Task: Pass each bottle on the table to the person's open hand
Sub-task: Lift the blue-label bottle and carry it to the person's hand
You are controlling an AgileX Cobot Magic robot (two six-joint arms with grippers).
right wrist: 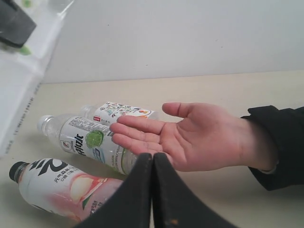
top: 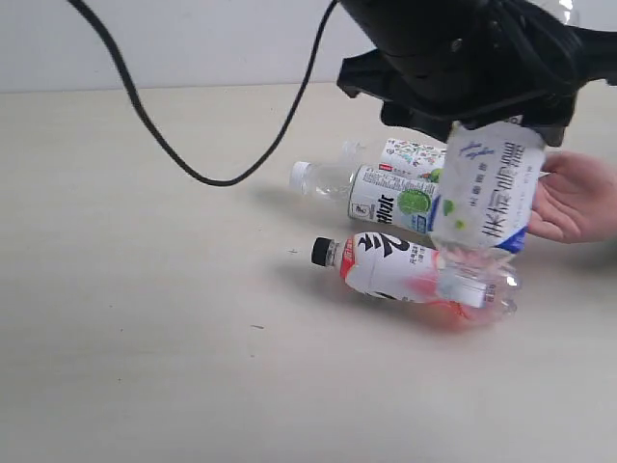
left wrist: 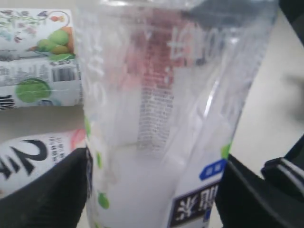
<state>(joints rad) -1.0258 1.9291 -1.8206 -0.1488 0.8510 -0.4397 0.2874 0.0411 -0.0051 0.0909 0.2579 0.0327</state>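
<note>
Clear plastic, with a white label of green leaves and large blue Chinese characters: the leaf bottle hangs tilted in the air, clamped between the jaws of the left gripper. Through the bottle's wall the left wrist view shows red and grey small print, too blurred to read.

Below it, three bottles lie on their sides on the pale beige tabletop. The pink bottle lies nearest the camera, with a black cap and bold black brush-style characters on white. Just behind it lies the lime bottle, with a white cap, a lime picture, black Chinese lettering and a small red tag. Touching its far side is the patterned bottle, whose print is too fine to read.

The hand waits palm up beside the bottles, coming out of a dark sleeve.

The right gripper is closed and empty, its fingers pressed together.

A black cable hangs in a loop above the tabletop.
</note>
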